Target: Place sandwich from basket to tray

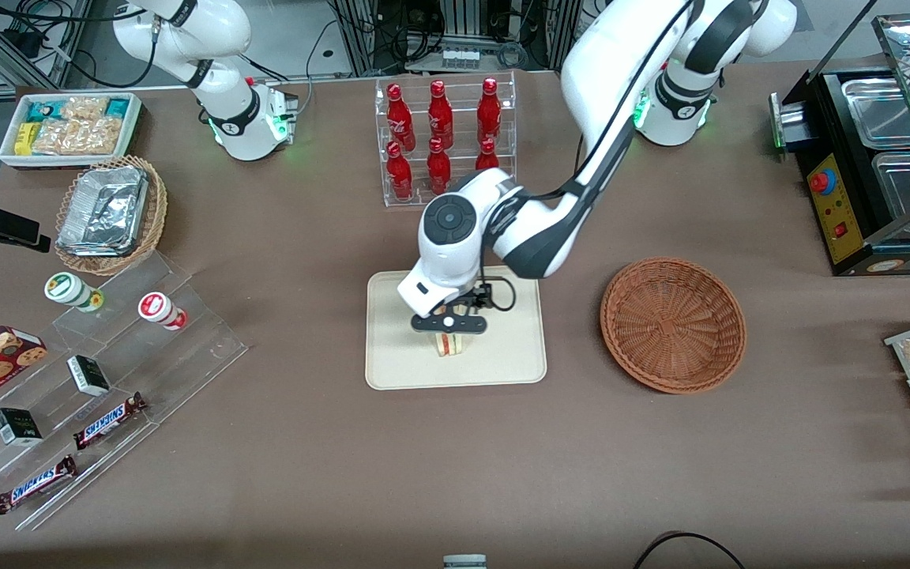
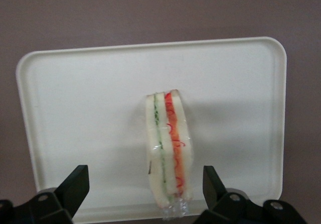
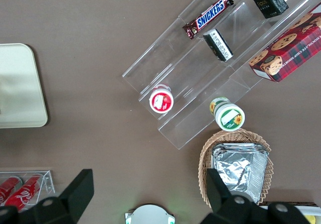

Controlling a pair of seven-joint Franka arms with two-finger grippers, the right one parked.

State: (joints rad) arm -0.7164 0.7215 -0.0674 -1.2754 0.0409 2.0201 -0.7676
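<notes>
Front view — working gripper: I find the left arm's black two-finger gripper [image 1: 449,322] low over the flat cream-beige rectangular tray with rounded corners [image 1: 392,356], directly above the small triangular sandwich wedge of pale bread with red and green layers [image 1: 449,344].
Front view — sandwich position: it stands on edge on the tray, at about the tray's middle.
Front view — basket: the round reddish-brown woven wicker basket [image 1: 672,322] sits beside the tray toward the working arm's end of the table, with nothing in it that I can see.
Front view — task status: I judge the transfer essentially made; only the withdrawal looks outstanding.

Left wrist view — jaws: spread wide, one dark fingertip [image 2: 75,184] well clear on each side of the sandwich [image 2: 168,148]; they hold nothing.
Left wrist view — contact: the sandwich rests on the tray [image 2: 75,108], layered cut edge toward the camera, near the tray's middle.
Left wrist view — wrapping: a clear film appears to cover it, bunched at one corner.

Right wrist view — relevance: only a corner of the tray [image 3: 20,83] shows; no sandwich.

Handling judgement — weight and stiffness: light, soft, easily crushed; the film is probably slippery.
Handling judgement — stability: narrow and upright, so I expect it to tip if brushed.
Handling judgement — grip: if retaken, across the two flat bread faces, mid-height, with gentle closure.
</notes>
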